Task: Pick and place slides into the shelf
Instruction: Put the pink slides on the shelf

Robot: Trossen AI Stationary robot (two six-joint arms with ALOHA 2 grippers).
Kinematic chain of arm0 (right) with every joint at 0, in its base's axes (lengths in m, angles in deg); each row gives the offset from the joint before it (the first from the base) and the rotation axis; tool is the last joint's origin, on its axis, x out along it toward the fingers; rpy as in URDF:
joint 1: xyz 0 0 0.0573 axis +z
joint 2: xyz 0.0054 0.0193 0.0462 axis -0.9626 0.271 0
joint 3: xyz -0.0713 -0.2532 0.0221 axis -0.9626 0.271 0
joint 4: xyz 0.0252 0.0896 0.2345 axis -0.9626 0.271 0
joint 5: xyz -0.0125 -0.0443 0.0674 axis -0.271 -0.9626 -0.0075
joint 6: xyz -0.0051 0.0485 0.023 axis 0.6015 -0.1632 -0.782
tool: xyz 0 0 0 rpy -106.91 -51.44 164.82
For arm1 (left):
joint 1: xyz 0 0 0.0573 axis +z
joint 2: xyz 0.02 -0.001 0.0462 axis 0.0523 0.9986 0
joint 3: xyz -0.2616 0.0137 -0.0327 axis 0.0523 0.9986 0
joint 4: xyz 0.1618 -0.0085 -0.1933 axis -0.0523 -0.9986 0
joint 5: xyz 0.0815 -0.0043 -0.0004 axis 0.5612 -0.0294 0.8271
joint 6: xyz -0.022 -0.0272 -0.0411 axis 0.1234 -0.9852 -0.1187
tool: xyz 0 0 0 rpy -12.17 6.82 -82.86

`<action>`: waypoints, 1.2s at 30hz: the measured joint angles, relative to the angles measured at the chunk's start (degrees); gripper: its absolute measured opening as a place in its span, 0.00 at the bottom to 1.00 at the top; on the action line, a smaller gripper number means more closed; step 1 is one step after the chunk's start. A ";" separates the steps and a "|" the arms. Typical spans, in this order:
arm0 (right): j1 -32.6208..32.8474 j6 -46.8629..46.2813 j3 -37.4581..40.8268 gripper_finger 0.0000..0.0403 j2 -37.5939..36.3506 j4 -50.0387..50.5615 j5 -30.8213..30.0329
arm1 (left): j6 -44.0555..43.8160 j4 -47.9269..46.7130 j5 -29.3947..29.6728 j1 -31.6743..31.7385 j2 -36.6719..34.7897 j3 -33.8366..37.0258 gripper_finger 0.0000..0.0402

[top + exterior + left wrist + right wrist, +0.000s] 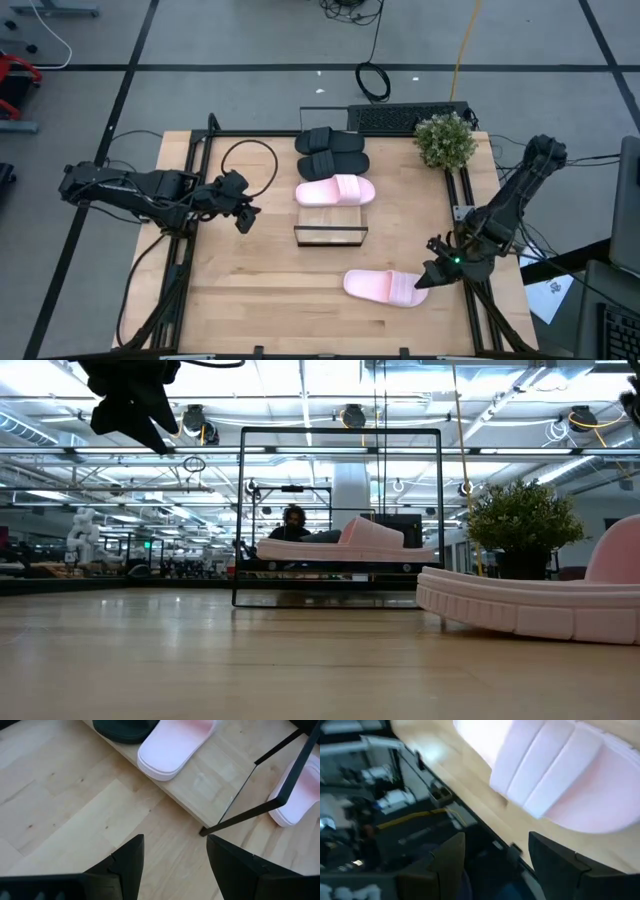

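Your remaining pink slide [383, 287] lies flat on the table [250, 290] near the right edge, strap end toward the right gripper [432, 277], well apart from the shelf [331, 200]. The shelf runs away from you up the middle of the table, its black frame [330, 236] at the near end. On it sit the two black slides [330, 153] at the far end and, next toward the frame, the other pink slide [335, 191]; the plank between that slide and the frame is bare.

The right gripper is in the air above the loose slide's strap end, not touching it; its wrist view shows both fingers [560, 865] spread wide with nothing between them, and the slide's ribbed strap [560, 775] just ahead. The left gripper [243, 213] hangs above the table left of the shelf, fingers [127, 862] also wide apart and empty.

A small potted plant [445, 140] stands at the far right corner, a keyboard [405, 117] lies behind the shelf, and a black cable [250, 165] loops in the air above the wood to the shelf's left.

Only the low view shows you the shelf's plank raised off the table, with the shelved pink slide [345, 542] seen through the frame [338, 515] and the loose one [540, 600] large in front at right. The left wrist view gives you the frame's foot [204, 832] resting on the table.
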 joint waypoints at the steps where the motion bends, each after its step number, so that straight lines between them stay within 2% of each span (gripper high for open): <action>1: 0.86 -1.67 1.29 0.52 0.00 -1.58 -1.67 | 0.00 -0.01 0.00 0.00 0.00 0.00 0.52; 9: 4.67 -10.83 10.82 0.52 0.04 -12.37 -9.74 | 0.24 0.00 0.00 0.00 0.00 0.00 0.52; 19: 4.69 -15.33 12.82 0.52 1.13 -12.71 -10.00 | 0.28 -0.02 0.02 0.00 0.00 0.00 0.52; 23: 4.69 -17.02 12.82 0.52 3.99 -13.85 -10.01 | 0.31 -0.02 0.02 0.00 0.00 0.00 0.52; 36: 2.48 -16.13 12.82 0.52 18.03 -28.32 -11.86 | 0.63 -0.04 0.48 0.00 0.00 0.00 0.52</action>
